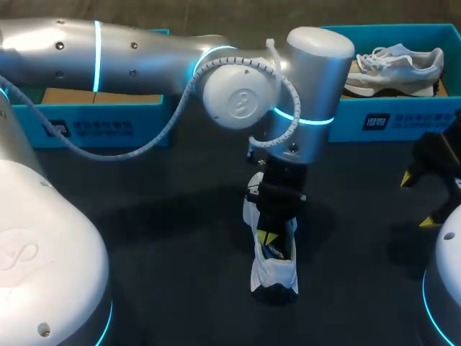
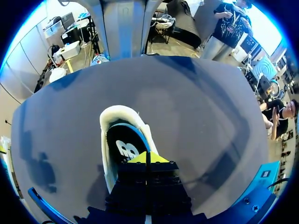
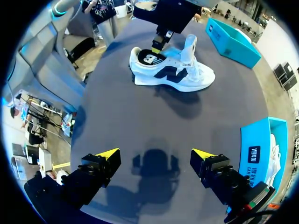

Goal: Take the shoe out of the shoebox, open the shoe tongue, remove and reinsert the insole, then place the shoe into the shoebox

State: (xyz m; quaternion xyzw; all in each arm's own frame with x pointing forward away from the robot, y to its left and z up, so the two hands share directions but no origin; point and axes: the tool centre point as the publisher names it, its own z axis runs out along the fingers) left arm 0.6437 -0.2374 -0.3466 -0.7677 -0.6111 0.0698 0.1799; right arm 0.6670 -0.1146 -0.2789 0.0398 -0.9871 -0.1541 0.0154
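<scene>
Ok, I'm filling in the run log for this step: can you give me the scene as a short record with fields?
shoe: out of the box, standing on its sole mid-table
tongue: pulled up
insole: black, inside the shoe
left gripper: tips together, down in the heel opening at the insole; a pinch on it cannot be confirmed
right gripper: open, over bare table, apart from the shoe
left shoebox: blue, far edge
right shoebox: blue, holds a second shoe

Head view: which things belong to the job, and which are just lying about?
Job: white shoe; its insole; left gripper at its opening; left shoebox or right shoebox, unclear which.
Lying about: second shoe in the right shoebox; right gripper, open.
</scene>
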